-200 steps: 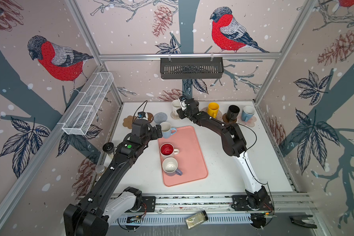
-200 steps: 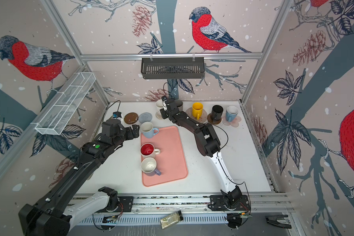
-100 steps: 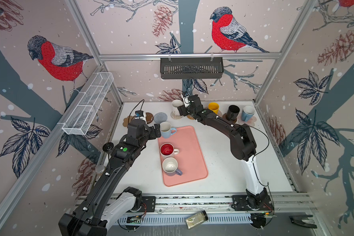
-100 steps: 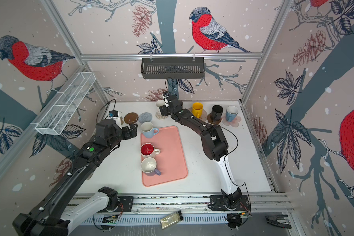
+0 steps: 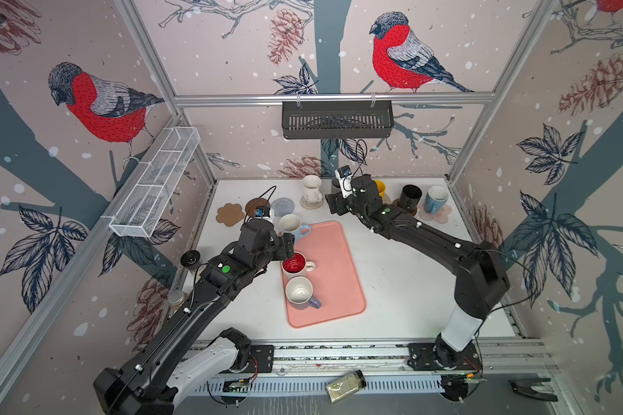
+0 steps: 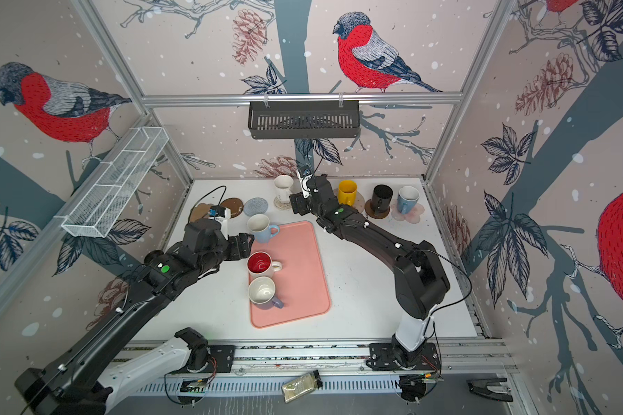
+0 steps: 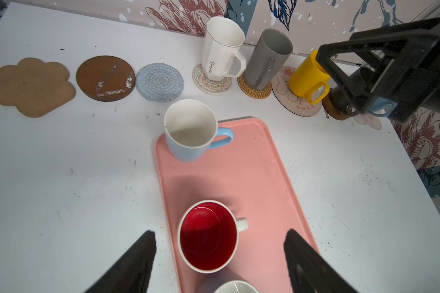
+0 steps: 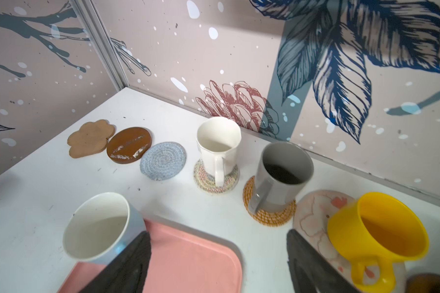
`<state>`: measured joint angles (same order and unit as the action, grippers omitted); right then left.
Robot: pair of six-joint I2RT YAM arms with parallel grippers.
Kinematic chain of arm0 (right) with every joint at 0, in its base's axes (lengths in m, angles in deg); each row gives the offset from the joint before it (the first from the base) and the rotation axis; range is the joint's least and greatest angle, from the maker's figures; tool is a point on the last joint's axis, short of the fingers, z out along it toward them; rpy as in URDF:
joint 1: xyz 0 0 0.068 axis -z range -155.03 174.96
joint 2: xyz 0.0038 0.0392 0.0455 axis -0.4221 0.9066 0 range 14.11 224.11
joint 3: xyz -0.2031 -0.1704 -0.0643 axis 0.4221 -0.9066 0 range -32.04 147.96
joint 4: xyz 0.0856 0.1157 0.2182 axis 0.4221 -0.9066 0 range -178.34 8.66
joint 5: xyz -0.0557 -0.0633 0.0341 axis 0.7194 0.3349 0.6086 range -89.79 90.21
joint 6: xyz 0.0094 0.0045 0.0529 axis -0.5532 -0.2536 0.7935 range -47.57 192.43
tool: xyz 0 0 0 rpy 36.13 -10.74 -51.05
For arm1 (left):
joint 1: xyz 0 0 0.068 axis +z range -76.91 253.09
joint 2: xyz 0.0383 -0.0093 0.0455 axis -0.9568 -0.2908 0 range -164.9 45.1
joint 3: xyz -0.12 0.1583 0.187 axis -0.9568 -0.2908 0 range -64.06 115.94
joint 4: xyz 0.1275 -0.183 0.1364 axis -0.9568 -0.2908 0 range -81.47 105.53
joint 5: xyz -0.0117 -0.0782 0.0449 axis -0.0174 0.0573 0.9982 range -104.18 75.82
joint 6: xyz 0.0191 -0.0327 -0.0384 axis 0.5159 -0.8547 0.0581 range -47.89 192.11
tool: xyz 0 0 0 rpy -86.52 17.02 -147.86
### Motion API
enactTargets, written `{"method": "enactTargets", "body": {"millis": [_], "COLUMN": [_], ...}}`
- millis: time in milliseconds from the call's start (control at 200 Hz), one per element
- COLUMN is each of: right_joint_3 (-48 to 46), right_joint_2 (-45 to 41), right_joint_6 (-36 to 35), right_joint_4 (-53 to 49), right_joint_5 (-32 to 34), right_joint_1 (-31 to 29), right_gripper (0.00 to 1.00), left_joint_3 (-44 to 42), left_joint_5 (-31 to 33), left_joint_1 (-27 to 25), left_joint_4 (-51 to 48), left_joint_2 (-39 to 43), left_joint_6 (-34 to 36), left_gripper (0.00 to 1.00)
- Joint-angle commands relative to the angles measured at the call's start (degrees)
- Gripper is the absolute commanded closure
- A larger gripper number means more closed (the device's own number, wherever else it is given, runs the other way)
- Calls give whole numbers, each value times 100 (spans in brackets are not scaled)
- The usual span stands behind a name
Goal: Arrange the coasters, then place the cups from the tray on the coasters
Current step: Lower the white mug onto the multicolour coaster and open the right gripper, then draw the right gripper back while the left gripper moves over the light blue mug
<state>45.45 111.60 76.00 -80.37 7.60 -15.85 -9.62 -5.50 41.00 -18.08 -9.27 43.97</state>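
Tabletop point(image 5: 403, 287): white, scuffed, walled by bullfinch wallpaper point(image 5: 105, 107) on an aluminium frame point(image 5: 331, 97). A black basket point(image 5: 337, 118) hangs on the rear rail.
Tray point(image 5: 339, 280): centre, long axis front to rear. Along its left edge stand the light blue cup point(image 5: 291, 227) at the rear-left corner, the red-lined cup point(image 5: 295, 266) and the lavender cup point(image 5: 301, 294), handles toward the right edge.
Rear edge, coasters in a row: paw point(image 5: 230, 214), brown disc point(image 7: 105, 78) and blue-grey round point(image 5: 282, 206) are bare. White cup point(image 5: 310, 187), grey cup point(image 7: 268, 57), yellow cup point(image 6: 347, 192), black cup point(image 6: 381, 197) and blue cup point(image 6: 407, 199) each stand on one.
Left gripper point(image 5: 287, 247): jaws wide, high above the red-lined cup, clear of it.
Right gripper point(image 5: 331, 205): jaws wide, empty, behind the tray.
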Motion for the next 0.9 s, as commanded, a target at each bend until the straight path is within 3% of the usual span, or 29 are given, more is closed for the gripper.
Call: {"method": "enactTargets", "body": {"millis": [0,150,480,640,895], "right_joint_3": [-653,-1718,-3450,-3769,-4093], "right_joint_2": [-586,-1472,-3274,-3473,-3415], "right_joint_6": [458,978,1836,1845,2005], "right_joint_4": [258,307,373,438,777], "right_joint_5": [191,191,-242,-350,-743], "right_joint_1": [18,238,1168,1335,1366], "right_gripper": [16,16,8,8,8], "left_joint_3": [-139,-117,592,1129,1843], "left_joint_5": [253,520,1284,1276,1385], "left_joint_1": [-250,-620,-781,-781,-774], "left_joint_4": [149,619,1283,1348,993], "left_joint_2": [-184,-831,-2644,-3504,-4406], "left_joint_6": [-483,-707,-1181,-1816,-2066], "left_gripper": [21,22,6,4,6]}}
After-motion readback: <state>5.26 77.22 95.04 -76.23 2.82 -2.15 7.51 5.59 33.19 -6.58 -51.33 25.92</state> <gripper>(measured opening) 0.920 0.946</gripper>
